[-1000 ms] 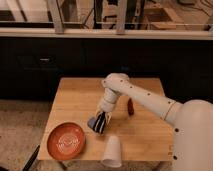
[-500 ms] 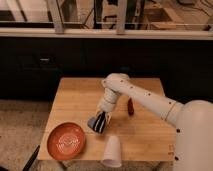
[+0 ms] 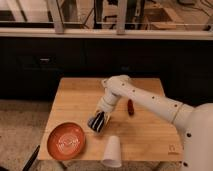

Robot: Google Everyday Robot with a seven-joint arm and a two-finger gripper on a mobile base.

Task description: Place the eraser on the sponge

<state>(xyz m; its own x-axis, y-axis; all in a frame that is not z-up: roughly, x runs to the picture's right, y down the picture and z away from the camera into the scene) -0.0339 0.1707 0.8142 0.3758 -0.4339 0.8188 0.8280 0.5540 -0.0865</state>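
My gripper (image 3: pixel 98 121) hangs low over the wooden table (image 3: pixel 145 135), pointing down at the front middle, just right of the orange plate. A small red oblong thing (image 3: pixel 130 106), possibly the eraser, lies on the table to the right of my forearm, apart from the gripper. I cannot make out a sponge; the gripper's dark body covers the spot beneath it. Whether anything is held is hidden.
An orange plate (image 3: pixel 66 141) sits at the table's front left corner. A white cup (image 3: pixel 112 151) lies on its side at the front edge, just below the gripper. A dark counter and cabinets run behind the table.
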